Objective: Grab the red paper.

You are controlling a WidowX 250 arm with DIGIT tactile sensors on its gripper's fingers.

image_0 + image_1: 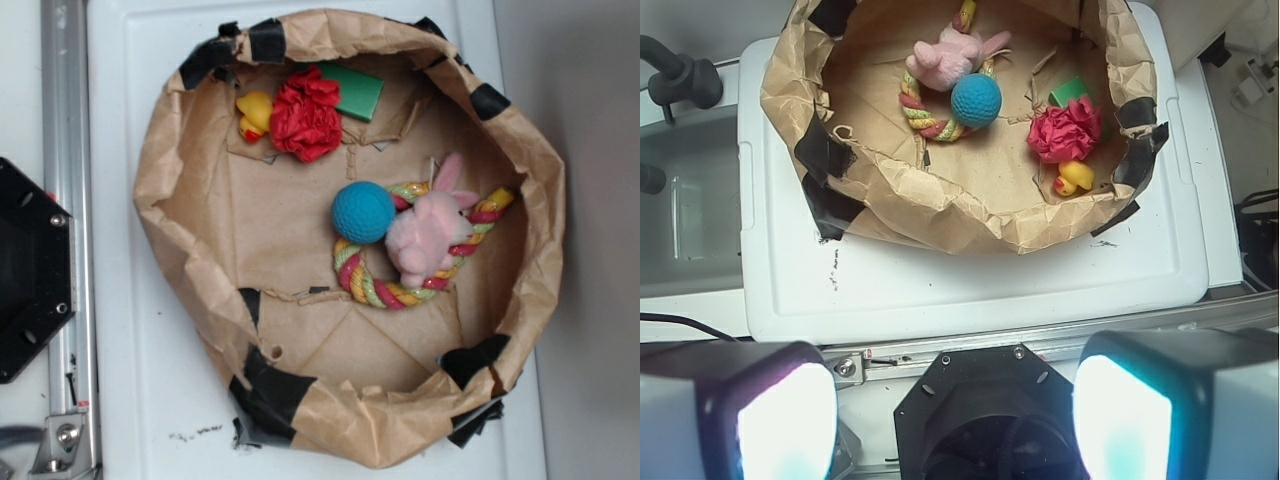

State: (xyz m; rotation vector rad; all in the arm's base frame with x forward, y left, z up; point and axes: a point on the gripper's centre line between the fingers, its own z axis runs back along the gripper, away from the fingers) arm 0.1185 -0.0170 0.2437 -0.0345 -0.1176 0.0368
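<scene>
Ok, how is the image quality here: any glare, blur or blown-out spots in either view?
Exterior view: soft, even light, slightly blurry overall, the red paper still clearly readable. Wrist view: the hand has fingers blown out to glowing white and out of focus up close; the paper bag stays reasonably sharp.

In the bag (pixel 540 200): paper (pixel 306 114) between duck (pixel 255 115) and block (pixel 357 90); ball (pixel 363 212) and bunny (pixel 432 228) on ring (pixel 372 290).

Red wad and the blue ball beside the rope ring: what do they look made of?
The red paper looks like thin matte crepe or tissue, judging by its ruffled, crinkled folds. The blue ball looks like matte rubber or foam with a finely textured surface; the frames can't settle which.
</scene>
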